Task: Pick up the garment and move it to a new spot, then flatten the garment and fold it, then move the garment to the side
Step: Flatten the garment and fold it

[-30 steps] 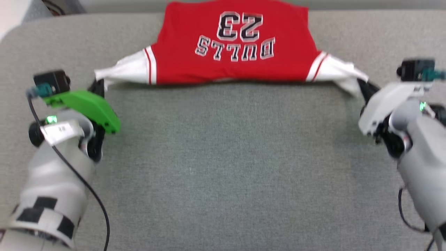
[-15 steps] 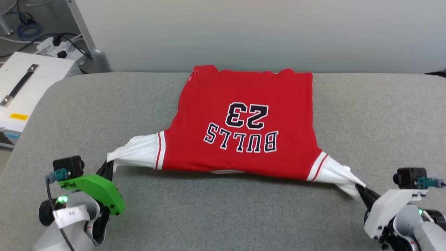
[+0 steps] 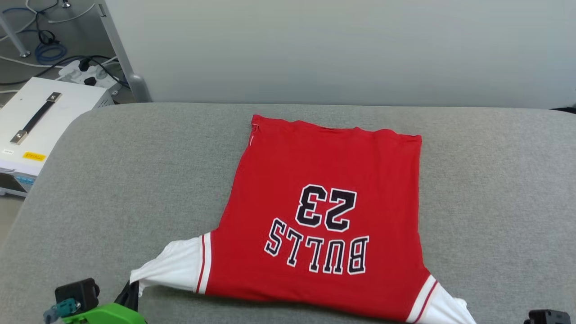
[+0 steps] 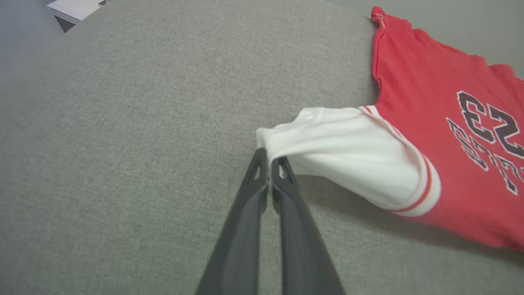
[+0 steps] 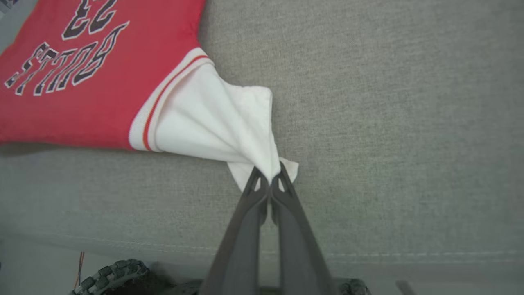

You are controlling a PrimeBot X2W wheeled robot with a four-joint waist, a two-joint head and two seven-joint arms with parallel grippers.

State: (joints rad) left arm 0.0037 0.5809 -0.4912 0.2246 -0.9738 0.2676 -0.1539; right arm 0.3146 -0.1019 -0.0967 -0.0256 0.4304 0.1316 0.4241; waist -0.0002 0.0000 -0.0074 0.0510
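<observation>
Garment point(image 3: 324, 180) lies on grey surface point(image 3: 135, 180), left gripper point(image 4: 269, 164) and right gripper point(image 5: 269, 172) each pinching a white corner.

In the head view the bottom edge cuts away most of the left gripper point(image 3: 129, 290); just its green housing point(image 3: 105, 315) and a bit of dark finger poke up. The right white corner of the jersey point(image 3: 324, 180) runs off that edge too. The left wrist view clips the lettering point(image 4: 487, 159) at its right edge; the right wrist view slices the number point(image 5: 98, 15) at the top. The cloth nipped in the right gripper point(image 5: 270, 174) is visible at its fingertips. The yellow label point(image 3: 34, 156) on the white box point(image 3: 58, 112) is too small to read.
</observation>
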